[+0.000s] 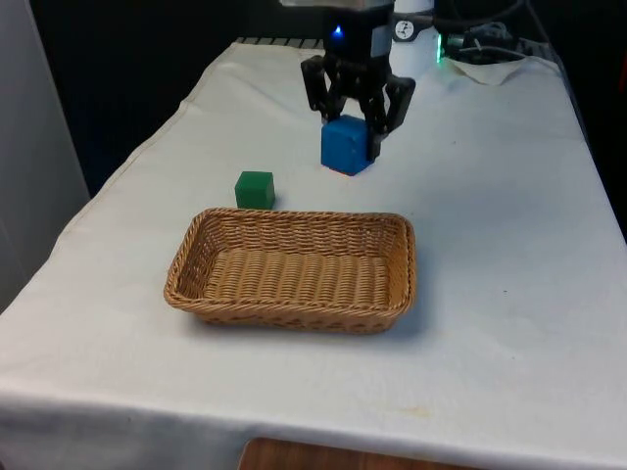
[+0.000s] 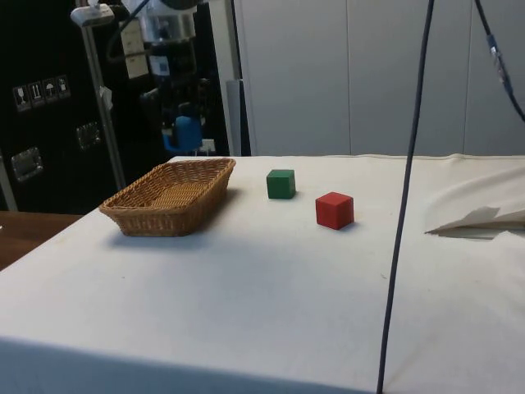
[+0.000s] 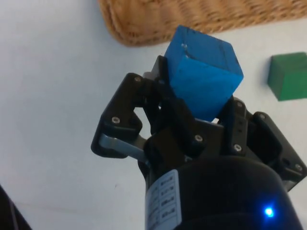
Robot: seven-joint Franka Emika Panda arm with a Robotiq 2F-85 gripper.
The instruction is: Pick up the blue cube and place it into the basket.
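My gripper is shut on the blue cube and holds it tilted, in the air above the wicker basket. From the side, the blue cube hangs in the gripper above the basket. In the wrist view the cube sits between the black fingers of the gripper, with the basket's rim beyond it. The basket holds nothing.
A green cube stands just behind the basket's far rim, towards the front view's left; it also shows as the green cube and the green cube. A red cube stands near it. A black cable hangs down in the side view.
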